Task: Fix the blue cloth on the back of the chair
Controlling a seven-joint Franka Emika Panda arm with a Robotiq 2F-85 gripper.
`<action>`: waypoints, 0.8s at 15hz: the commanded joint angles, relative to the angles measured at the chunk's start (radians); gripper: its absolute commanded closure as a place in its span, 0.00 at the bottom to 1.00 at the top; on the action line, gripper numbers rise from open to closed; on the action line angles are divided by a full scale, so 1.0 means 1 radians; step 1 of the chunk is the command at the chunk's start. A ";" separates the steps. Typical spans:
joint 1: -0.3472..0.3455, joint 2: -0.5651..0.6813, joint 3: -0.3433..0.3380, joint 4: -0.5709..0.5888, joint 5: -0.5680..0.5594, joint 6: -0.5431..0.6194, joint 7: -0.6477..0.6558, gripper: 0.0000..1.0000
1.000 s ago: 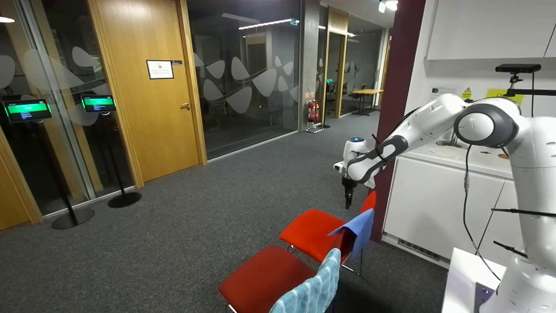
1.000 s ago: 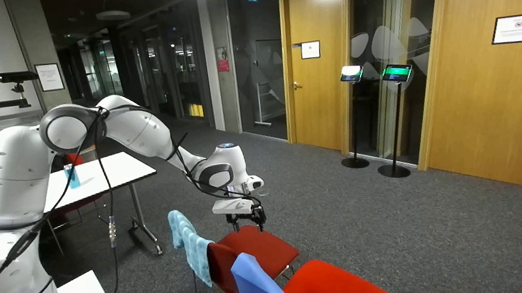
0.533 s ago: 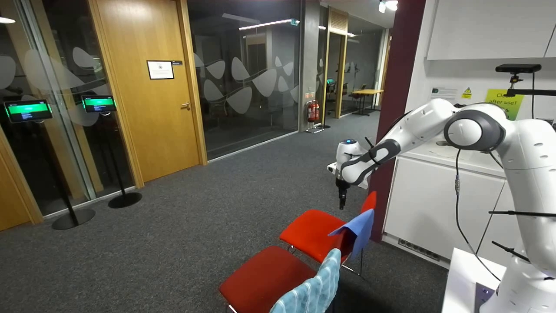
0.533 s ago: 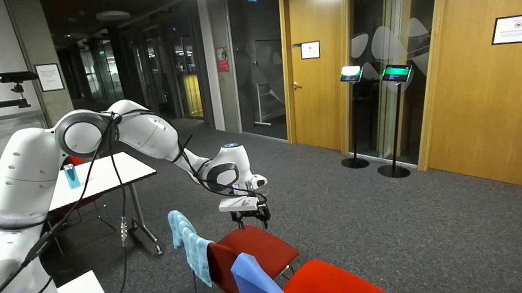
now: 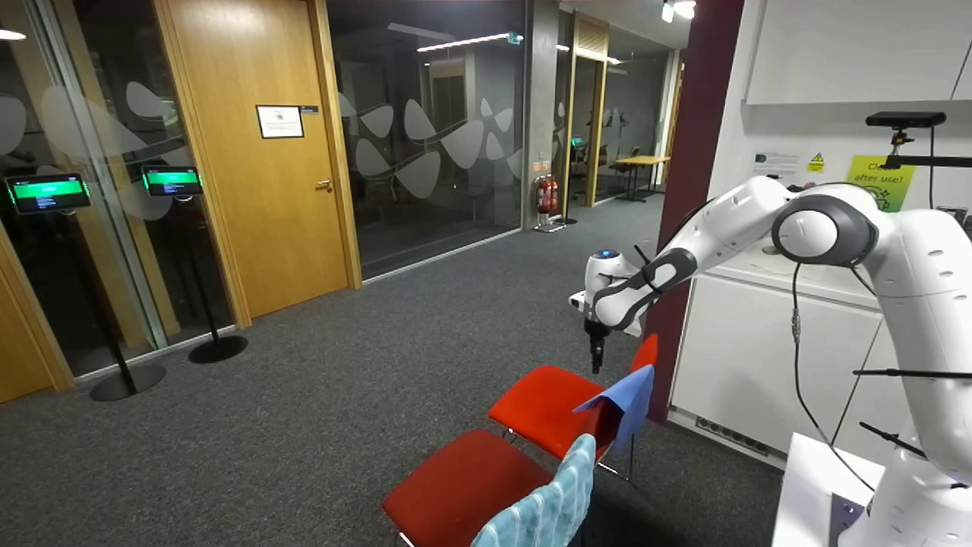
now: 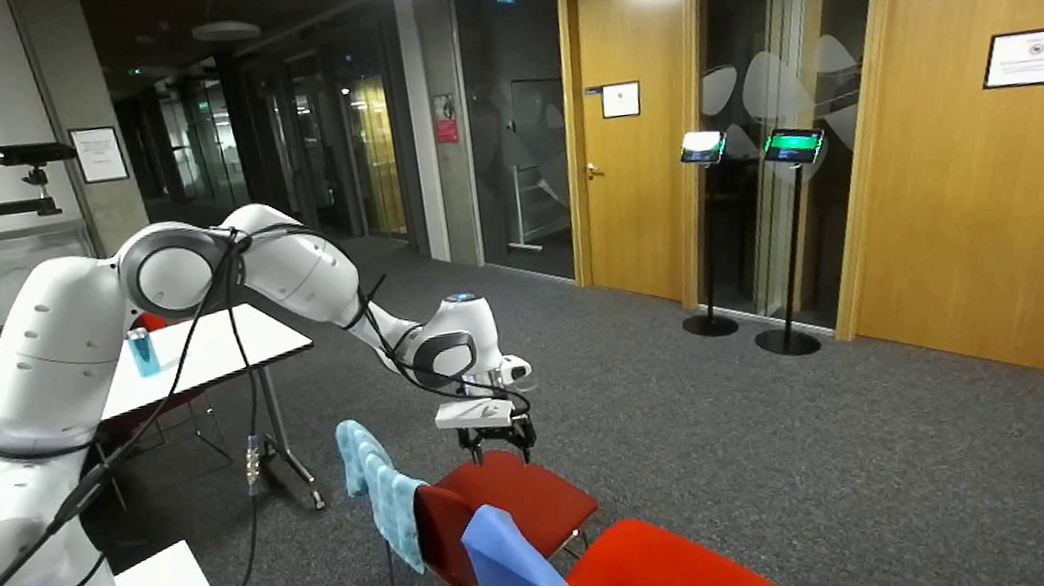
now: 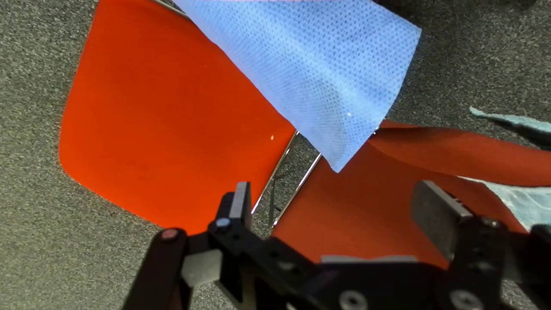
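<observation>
Gripper [image 7: 335, 199] spread wide, blue cloth [image 7: 310, 73] hanging crooked, nothing grabbed yet

So the fingers are well apart with nothing pinched between them; from the wrist you look straight past them at the seats below. The cloth is already over the back of the bright red chair [image 6: 676, 580], just lopsided: in an exterior view some of the red top edge sits bare beside it, and one corner pokes out toward the front. Seen from the wrist, that corner points over the gap between this seat and the neighbouring dark red chair [image 5: 467, 486], the one wearing the teal cloth [image 5: 543, 501].

My read is that this is the lining-up step, and the actual straightening isn't done. Next move, I'd say: bring the fingers over to that loose corner, get down to its height, close on the fabric and draw it back so it sits square. Can't tell how much height is left to lose. It looks like thin stuff, so I'd go easy; a hard tug could probably drag the whole thing off.
</observation>
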 commanded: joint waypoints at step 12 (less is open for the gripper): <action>0.000 0.100 0.033 0.045 -0.079 -0.112 0.015 0.00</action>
